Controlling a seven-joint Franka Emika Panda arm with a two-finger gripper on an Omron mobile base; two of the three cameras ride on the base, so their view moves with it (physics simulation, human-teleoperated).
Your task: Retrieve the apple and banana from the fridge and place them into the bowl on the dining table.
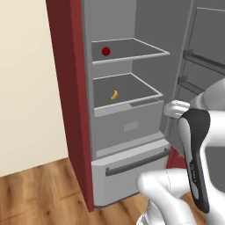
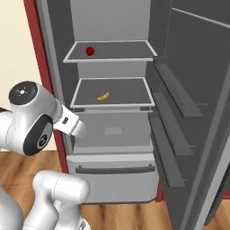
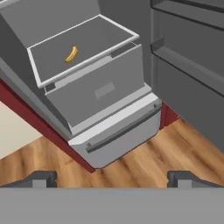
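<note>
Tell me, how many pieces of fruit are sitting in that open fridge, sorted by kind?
Apple: 1, on the upper shelf
Banana: 1, on the shelf below
Total: 2 pieces of fruit in the fridge

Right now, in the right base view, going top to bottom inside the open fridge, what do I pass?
Apple on the upper shelf → banana on the lower shelf → inner drawer → bottom drawer's dark handle.

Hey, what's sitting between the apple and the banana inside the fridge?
Nothing but the upper shelf itself. The apple rests on it; the banana lies on the shelf below, as both base views show.
</note>
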